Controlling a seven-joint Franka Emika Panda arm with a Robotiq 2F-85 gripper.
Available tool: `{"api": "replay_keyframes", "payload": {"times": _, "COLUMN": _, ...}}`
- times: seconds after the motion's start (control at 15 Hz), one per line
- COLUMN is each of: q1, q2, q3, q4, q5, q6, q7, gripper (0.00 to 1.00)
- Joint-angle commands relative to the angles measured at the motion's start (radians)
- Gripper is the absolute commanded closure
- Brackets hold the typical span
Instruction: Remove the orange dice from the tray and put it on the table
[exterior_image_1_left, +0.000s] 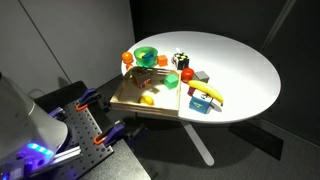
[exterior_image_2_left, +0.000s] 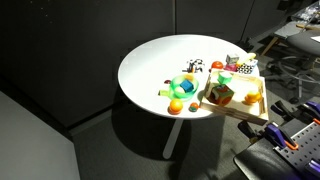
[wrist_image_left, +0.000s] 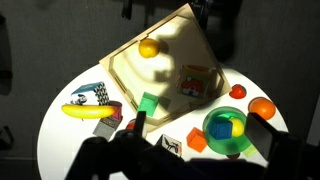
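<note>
The orange dice (wrist_image_left: 197, 82), an orange-brown cube with a picture on its top face, lies inside the light-wood tray (wrist_image_left: 175, 40) near its rim. It shows in both exterior views (exterior_image_1_left: 143, 82) (exterior_image_2_left: 221, 95). The tray (exterior_image_1_left: 128, 98) (exterior_image_2_left: 240, 108) sits at the edge of the round white table (exterior_image_1_left: 240, 70) (exterior_image_2_left: 150, 65). My gripper (wrist_image_left: 198, 128) shows only in the wrist view. It is open and empty, high above the table between the tray and a green bowl, and apart from the dice.
A yellow ball (wrist_image_left: 148, 47) lies in the tray and a green block (wrist_image_left: 148, 102) at its rim. On the table are a green bowl (wrist_image_left: 225, 130) holding toys, a small orange block (wrist_image_left: 197, 141), a black-and-white die (wrist_image_left: 170, 146), an orange ball (wrist_image_left: 262, 107) and a banana (wrist_image_left: 88, 111).
</note>
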Motion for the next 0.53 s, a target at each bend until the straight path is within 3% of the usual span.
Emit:
{"api": "replay_keyframes", "payload": {"times": 0.0, "q1": 0.003, "q2": 0.072, "q3": -0.001, "q4": 0.047, "q5": 0.013, "q6": 0.000, "q7": 0.000, "gripper": 0.00}}
{"api": "replay_keyframes", "payload": {"times": 0.47, "q1": -0.007, "q2": 0.197, "q3": 0.012, "q4": 0.061, "q5": 0.001, "q6": 0.122, "q7": 0.046, "gripper": 0.00}}
